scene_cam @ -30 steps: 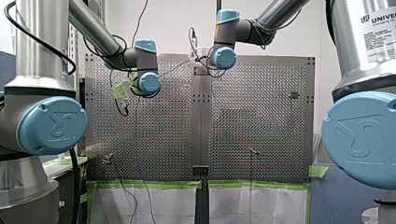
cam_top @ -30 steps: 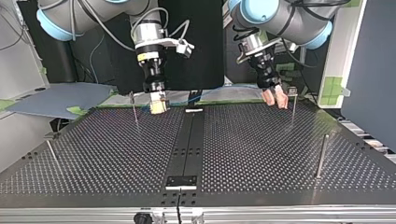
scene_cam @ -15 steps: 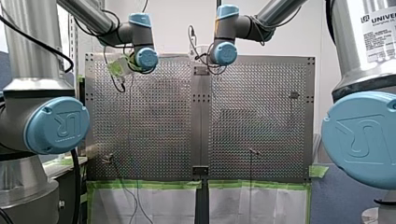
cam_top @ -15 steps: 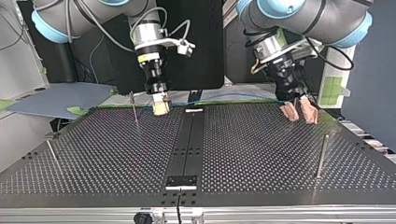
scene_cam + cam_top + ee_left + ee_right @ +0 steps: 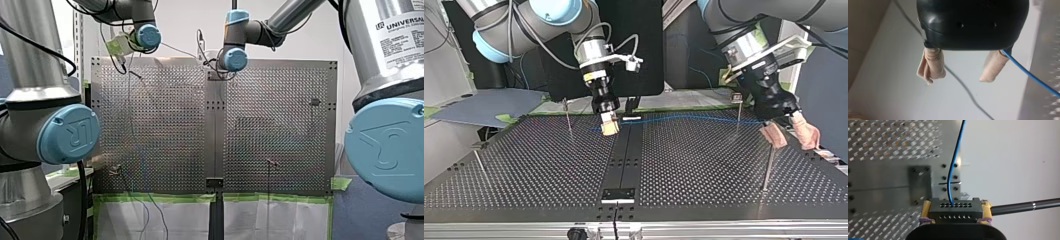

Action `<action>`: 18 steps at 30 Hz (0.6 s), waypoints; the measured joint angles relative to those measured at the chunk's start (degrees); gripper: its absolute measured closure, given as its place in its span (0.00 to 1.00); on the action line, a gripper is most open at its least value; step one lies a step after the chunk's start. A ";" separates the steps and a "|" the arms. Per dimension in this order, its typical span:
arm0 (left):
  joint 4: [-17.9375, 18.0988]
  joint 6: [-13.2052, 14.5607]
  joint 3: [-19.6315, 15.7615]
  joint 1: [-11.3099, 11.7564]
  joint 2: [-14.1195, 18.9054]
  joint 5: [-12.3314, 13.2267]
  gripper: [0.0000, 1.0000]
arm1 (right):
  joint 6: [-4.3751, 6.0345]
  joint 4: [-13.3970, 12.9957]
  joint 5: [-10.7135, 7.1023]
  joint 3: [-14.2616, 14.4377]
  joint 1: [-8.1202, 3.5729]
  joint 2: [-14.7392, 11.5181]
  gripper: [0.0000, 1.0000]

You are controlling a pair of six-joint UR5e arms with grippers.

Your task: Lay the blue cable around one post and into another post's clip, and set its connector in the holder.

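Blue cable [image 5: 948,187] strung over the perforated worktop [image 5: 704,170], black connector [image 5: 955,211] clamped in my right arm's yellow-padded jaws, my left arm's beige-padded jaws spread wide apart.

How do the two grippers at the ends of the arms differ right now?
My right arm's yellow-padded gripper is shut on the black perforated connector block; my left arm's beige-padded gripper stands open, clamping nothing. The right gripper hangs near the table's dark middle strip; the left gripper hangs by the top view's right edge. Shared: the thin blue cable reaches both.
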 joint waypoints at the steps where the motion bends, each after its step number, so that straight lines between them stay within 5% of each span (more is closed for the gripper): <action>1: -0.43 -0.38 0.42 0.42 0.43 0.42 0.00 | 0.01 -0.06 -0.15 -0.46 0.06 0.11 1.00; 9: -4.98 -4.79 4.97 4.95 4.22 4.95 0.00 | 0.04 0.27 -0.78 -3.81 0.62 0.51 1.00; 18: -9.82 -8.14 9.80 9.79 0.69 9.78 0.00 | 0.11 0.22 -1.10 -5.45 1.51 1.01 1.00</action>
